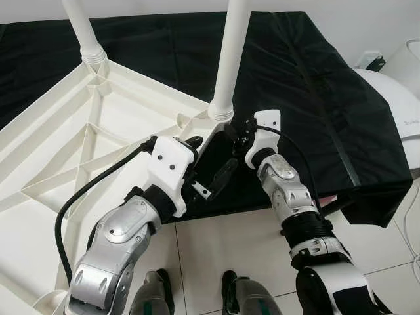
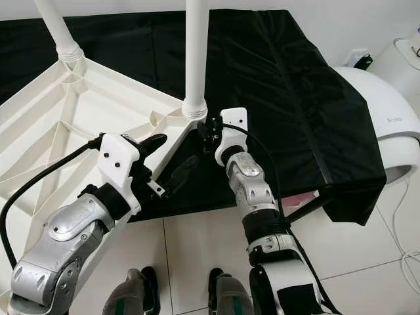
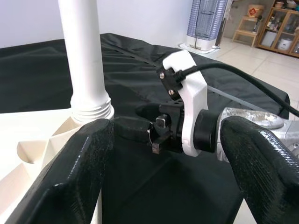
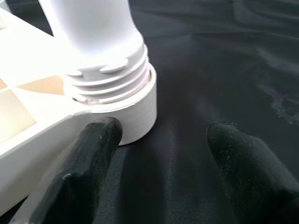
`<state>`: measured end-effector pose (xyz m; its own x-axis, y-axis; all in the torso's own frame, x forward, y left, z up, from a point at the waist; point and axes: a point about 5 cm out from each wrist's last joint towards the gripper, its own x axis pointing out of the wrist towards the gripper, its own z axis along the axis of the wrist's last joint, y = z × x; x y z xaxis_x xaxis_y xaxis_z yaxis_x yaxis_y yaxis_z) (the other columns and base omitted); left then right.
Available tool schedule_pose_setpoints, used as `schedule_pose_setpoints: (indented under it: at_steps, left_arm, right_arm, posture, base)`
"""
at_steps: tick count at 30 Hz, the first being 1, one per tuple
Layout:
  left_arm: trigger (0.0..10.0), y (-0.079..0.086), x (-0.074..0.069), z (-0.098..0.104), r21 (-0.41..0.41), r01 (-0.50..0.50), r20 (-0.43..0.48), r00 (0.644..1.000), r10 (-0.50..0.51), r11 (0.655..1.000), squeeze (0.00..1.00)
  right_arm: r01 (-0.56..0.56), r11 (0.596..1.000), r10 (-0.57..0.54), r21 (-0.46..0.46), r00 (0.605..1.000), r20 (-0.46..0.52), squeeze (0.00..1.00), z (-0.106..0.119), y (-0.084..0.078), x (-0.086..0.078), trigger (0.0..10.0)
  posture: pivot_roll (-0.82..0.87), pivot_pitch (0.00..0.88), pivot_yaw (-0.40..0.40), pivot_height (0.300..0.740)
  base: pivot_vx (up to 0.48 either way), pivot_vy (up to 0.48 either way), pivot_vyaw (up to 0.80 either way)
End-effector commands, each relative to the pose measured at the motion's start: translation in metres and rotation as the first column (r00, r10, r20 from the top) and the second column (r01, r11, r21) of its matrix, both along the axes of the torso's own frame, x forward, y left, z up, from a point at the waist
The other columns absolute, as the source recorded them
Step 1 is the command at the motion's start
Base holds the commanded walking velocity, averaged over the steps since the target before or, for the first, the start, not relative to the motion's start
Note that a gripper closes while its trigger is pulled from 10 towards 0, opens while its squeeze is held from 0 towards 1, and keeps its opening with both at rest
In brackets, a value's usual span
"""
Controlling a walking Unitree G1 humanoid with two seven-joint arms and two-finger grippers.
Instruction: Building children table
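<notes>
Your upside-down white tabletop [image 1: 79, 131] lay on the black-draped desk [image 1: 315, 98], two legs [image 1: 230, 59] screwed in at its back and right corners. Right gripper [image 4: 159, 154] was spread wide beside the right leg's socket; left gripper [image 1: 209, 164] gaped open nearby, holding nothing.

Both white table legs [image 1: 231, 59] run off the top edge, the upturned tabletop [image 1: 59, 170] is cropped at the left, and the right gripper's [image 1: 231, 129] fingers stick out to the left of its wrist mount.
</notes>
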<state>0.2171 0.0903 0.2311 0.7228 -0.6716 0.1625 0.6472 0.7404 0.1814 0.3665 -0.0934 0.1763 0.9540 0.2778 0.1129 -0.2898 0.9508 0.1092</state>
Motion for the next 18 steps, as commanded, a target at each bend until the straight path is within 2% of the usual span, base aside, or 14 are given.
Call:
schedule_pose_setpoints:
  at_steps: [1,7,9,18]
  left_arm:
    - [10.0,0.0,-0.003,0.002,0.0,0.006,0.004,1.0,-0.006,1.0,0.0]
    - [10.0,0.0,-0.001,0.0,0.029,0.028,-0.009,1.0,-0.028,0.999,0.0]
    - [10.0,0.001,0.002,-0.008,0.102,0.035,-0.03,0.999,-0.032,0.994,0.0]
    - [10.0,0.007,0.014,-0.021,0.186,-0.012,-0.079,0.997,0.027,0.983,0.0]
  right_arm:
    - [0.022,1.0,-0.022,0.003,1.0,0.006,0.0,-0.003,-0.004,-0.002,10.0]
    - [0.11,0.994,-0.11,0.004,0.992,0.067,0.0,-0.001,-0.02,-0.017,10.0]
    - [0.15,0.988,-0.153,0.032,0.98,0.129,0.0,0.006,-0.029,-0.027,10.0]
    - [0.133,0.985,-0.158,0.112,0.955,0.25,0.0,0.025,-0.031,-0.048,10.0]
  posture:
    - [0.01,0.249,-0.038,0.74]
    - [-0.01,0.249,-0.018,0.74]
    - [-0.02,0.25,-0.009,0.74]
    - [-0.04,0.248,0.011,0.74]
  base:
    - [0.0,0.0,0.0]
    - [0.0,0.0,0.0]
    - [0.0,0.0,0.0]
    - [0.0,0.0,0.0]
